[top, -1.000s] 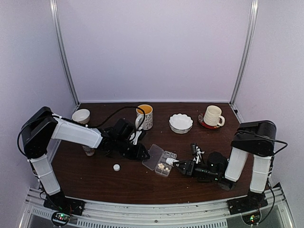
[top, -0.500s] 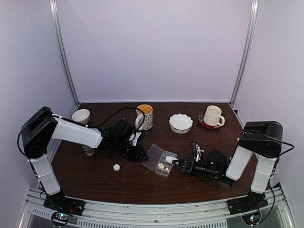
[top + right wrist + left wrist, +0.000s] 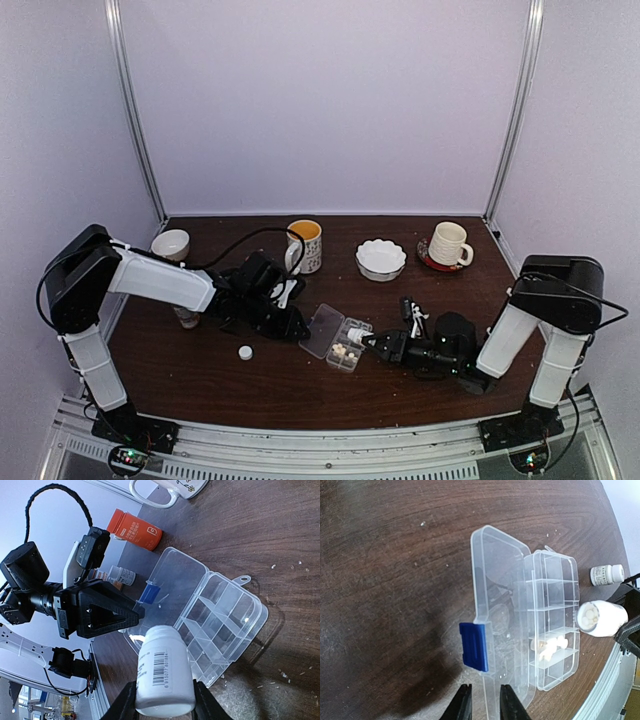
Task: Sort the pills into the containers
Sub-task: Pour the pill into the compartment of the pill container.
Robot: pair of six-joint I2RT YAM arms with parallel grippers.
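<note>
The organizer box (image 3: 555, 587) lies open mid-worktop (image 3: 395, 580), at 9 o'clock of the right pincer (image 3: 165, 704) in the top view. That pincer is clenched on a white bottle (image 3: 162, 670) tipped on its side, its mouth over the box. The left pincer (image 3: 486, 707) straddles the rim of the flat-lying lid (image 3: 495, 570); I cannot tell whether it clamps. Whitish pills (image 3: 549, 647) sit in 2 compartments toward the box's 6 o'clock end; more show in the bottle's mouth. A blue latch (image 3: 475, 646) juts from the lid. 1 small capped bottle (image 3: 606, 574) stands beyond the box, an orange bottle (image 3: 135, 530) behind the left arm, a loose cap (image 3: 245, 351) at 9 o'clock of the box.
</note>
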